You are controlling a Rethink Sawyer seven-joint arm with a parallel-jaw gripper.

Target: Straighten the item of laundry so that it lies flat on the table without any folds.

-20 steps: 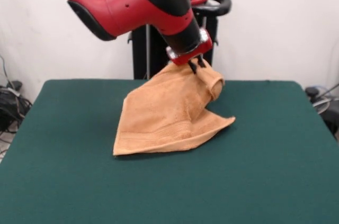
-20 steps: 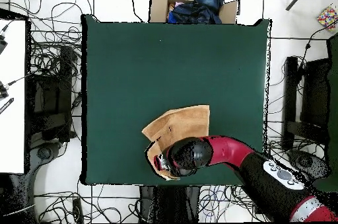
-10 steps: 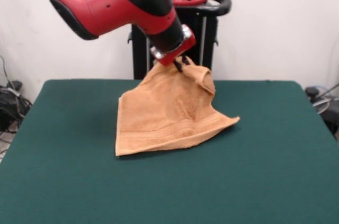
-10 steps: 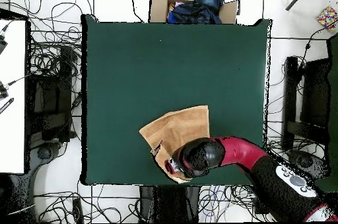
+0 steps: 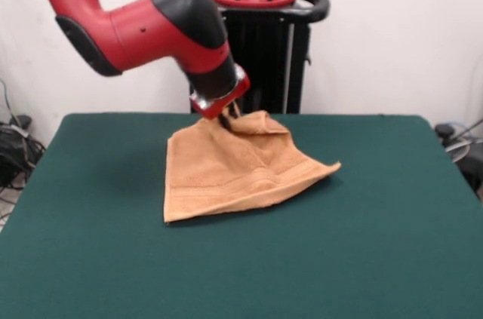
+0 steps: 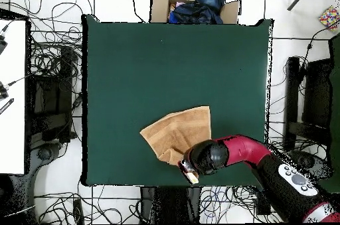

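The orange-tan towel [image 5: 234, 172] lies on the green table [image 5: 362, 259], most of it spread toward the front, with a stripe band near its front edge. Its far corner is pinched and held a little above the table by my gripper [image 5: 229, 117], which is shut on it. Bunched folds hang beside the grip point. From overhead, the towel [image 6: 178, 133] shows near the table's [image 6: 133, 70] lower edge, and the arm's black wrist covers part of the towel near the grip.
A cardboard box [image 6: 192, 4] with dark clothes sits beyond the table's top edge in the overhead view. Cables and equipment surround the table on the floor. The black pedestal [image 5: 260, 55] stands right behind the held corner.
The arm has swung left in the front view and lowered, dragging the held corner with it. The towel has dropped from a raised peak to a flatter spread.
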